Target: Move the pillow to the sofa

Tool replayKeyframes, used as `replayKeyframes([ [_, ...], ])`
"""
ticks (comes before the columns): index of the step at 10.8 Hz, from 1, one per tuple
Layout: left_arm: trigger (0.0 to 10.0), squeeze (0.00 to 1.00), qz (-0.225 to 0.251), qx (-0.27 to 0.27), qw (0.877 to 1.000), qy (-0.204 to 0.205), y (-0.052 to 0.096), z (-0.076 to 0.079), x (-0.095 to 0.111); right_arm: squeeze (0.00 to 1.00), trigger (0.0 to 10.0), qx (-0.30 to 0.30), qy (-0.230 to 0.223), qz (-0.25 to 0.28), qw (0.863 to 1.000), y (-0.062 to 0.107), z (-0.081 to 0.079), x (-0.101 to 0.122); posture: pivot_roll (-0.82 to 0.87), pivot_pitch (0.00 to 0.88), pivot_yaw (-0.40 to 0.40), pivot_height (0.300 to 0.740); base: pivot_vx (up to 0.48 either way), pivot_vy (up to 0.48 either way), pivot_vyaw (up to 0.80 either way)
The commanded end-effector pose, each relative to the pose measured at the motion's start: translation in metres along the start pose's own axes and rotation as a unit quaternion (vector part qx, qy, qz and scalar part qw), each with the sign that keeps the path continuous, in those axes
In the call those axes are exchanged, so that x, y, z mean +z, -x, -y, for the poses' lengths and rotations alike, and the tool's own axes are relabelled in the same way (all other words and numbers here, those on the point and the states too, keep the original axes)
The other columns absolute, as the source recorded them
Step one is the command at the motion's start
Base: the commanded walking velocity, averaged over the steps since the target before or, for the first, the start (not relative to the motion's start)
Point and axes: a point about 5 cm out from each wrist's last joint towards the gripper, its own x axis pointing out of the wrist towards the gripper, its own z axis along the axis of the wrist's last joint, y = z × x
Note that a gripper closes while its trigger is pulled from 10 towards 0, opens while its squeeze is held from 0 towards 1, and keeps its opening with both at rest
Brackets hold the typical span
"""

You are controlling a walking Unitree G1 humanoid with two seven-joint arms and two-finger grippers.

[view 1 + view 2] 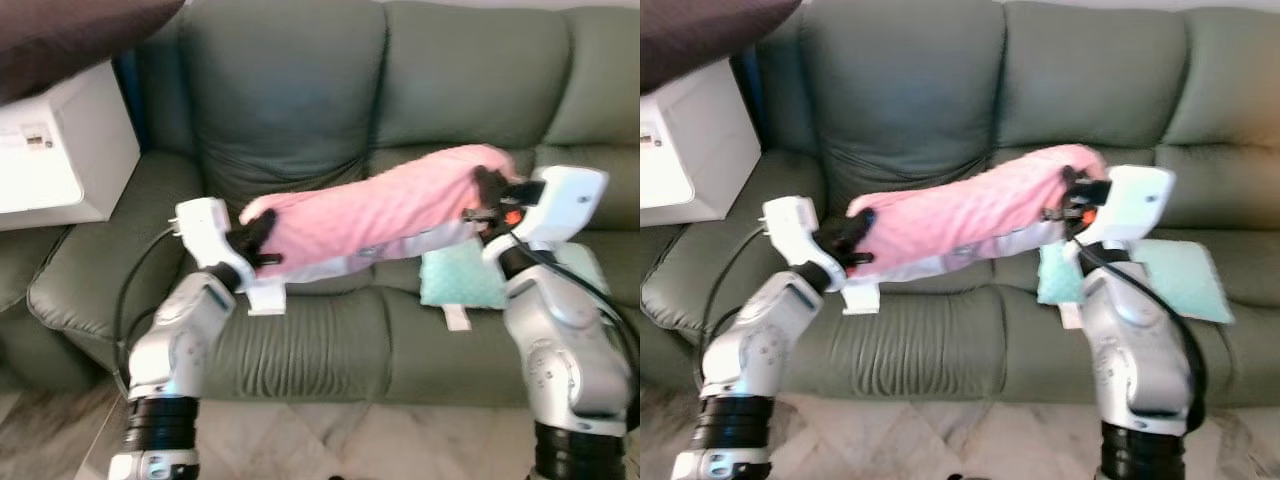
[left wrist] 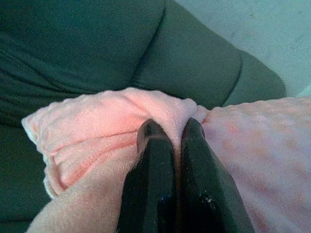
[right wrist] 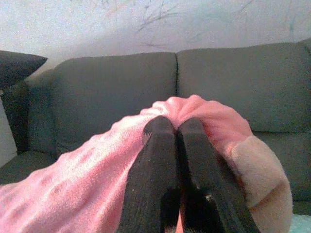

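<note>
Green sofa (image 1: 300, 350) ahead, teal cushion (image 1: 462, 278) on seat; left gripper (image 1: 252, 240), right gripper (image 1: 488, 195) each pinch pink pillow (image 1: 370, 215).

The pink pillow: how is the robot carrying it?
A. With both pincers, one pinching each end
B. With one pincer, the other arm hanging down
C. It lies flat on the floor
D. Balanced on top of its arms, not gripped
A: the left pincer and the right pincer each pinch one end of the pink pillow, holding it above the sofa seat.

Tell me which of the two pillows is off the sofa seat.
The pink pillow, held up between both grippers; the mint-green pillow lies flat on the seat.
</note>
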Motion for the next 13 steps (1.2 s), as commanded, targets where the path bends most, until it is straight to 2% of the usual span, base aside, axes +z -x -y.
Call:
replayKeyframes([
  [1, 0.0, 0.00, 0.012, -0.003, 1.000, -0.002, 0.0001, -0.0004, 0.0058, 0.00, 0.0, 0.007, 0.004, 0.013, 1.000, 0.0000, -0.0037, 0.0054, -0.20, 0.093, -0.038, 0.740, 0.000, 0.000, 0.00],
  [9, 0.0, 0.00, 0.007, -0.003, 1.000, -0.003, -0.0005, 0.0005, 0.0049, 0.00, 0.0, 0.007, 0.001, 0.007, 1.000, 0.0010, -0.0053, 0.0020, -0.20, 0.096, -0.034, 0.740, 0.000, 0.000, 0.00],
  [13, 0.0, 0.00, 0.014, -0.003, 1.000, 0.008, -0.0006, 0.0022, 0.0082, 0.00, 0.0, 0.007, 0.000, 0.001, 1.000, 0.0008, -0.0057, 0.0005, -0.20, 0.096, -0.034, 0.740, 0.000, 0.000, -0.66],
])
